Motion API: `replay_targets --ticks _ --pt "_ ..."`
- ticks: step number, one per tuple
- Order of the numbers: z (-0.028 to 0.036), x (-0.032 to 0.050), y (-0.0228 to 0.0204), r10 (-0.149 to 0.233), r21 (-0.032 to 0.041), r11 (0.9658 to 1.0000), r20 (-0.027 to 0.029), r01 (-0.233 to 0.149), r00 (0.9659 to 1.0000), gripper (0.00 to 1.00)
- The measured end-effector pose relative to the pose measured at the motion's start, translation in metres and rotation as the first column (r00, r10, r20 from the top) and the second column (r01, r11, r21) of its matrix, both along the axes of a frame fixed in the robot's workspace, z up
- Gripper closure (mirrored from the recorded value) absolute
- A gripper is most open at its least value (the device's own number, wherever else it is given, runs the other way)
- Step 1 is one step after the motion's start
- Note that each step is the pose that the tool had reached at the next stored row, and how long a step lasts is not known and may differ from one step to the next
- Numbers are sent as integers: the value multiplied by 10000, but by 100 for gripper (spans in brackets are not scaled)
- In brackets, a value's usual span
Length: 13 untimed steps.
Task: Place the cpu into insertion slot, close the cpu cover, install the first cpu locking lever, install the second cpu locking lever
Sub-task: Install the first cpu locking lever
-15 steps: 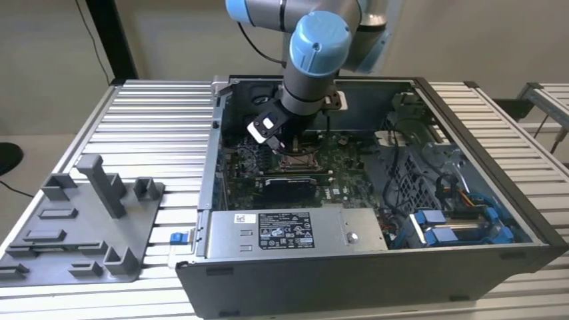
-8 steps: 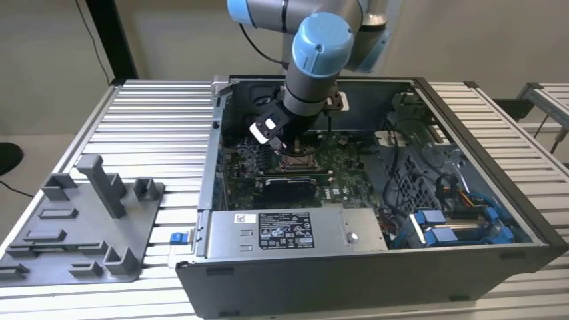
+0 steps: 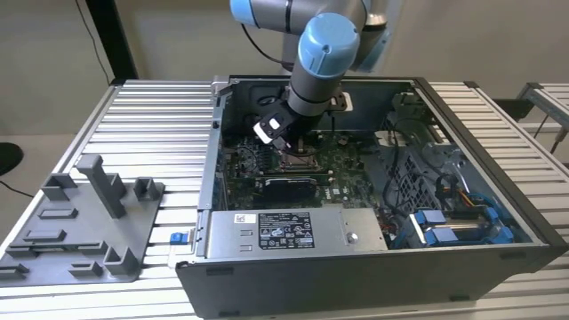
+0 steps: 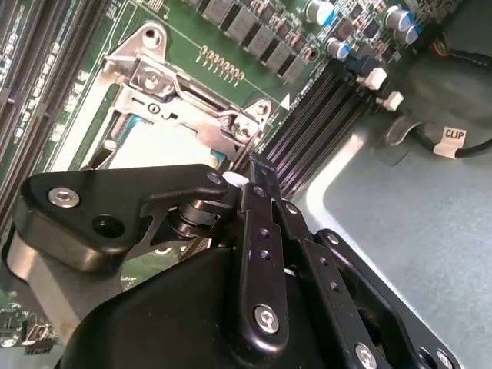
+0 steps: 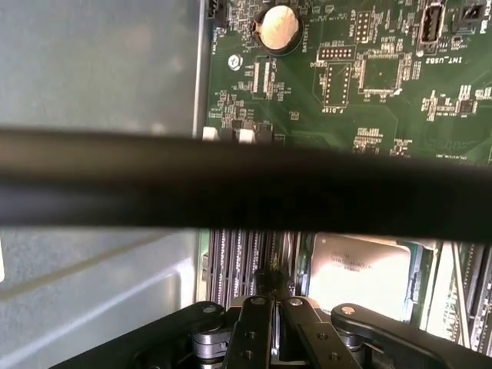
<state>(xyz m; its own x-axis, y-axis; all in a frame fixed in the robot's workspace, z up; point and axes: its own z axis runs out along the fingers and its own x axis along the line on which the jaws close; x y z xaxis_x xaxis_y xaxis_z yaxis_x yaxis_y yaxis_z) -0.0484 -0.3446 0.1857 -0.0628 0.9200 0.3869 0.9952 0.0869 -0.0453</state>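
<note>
Cpu point(image 4: 157, 142) lies flat in the slot point(image 3: 302, 159), silvery top up, on the green board point(image 5: 307, 92) inside an open case point(image 3: 356, 280). The case stands on a ribbed metal counter point(image 3: 151, 120), towards its edge on the exterior view's right. A silvery cover point(image 4: 177, 88) frames the cpu, and the chip's top shows through its window; whether the levers are latched cannot be told.

The arm point(image 3: 324, 53) reaches down into the case from the counter's far edge. Its claw point(image 4: 252, 167) hangs just beside the slot, black fingers pressed together to a narrow tip and pinching nothing that can be seen. In the first wrist view the tip points at the black slots next to the chip.

A grey power supply point(image 3: 294, 230) lines the case's near wall. A grey tray point(image 3: 80, 227) sits at the counter's near corner on the exterior view's left.
</note>
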Motion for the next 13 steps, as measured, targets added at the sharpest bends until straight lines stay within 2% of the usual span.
replay_targets --ticks 13 --pt "0 101 -6 1 97 10000 -105 0 9999 100"
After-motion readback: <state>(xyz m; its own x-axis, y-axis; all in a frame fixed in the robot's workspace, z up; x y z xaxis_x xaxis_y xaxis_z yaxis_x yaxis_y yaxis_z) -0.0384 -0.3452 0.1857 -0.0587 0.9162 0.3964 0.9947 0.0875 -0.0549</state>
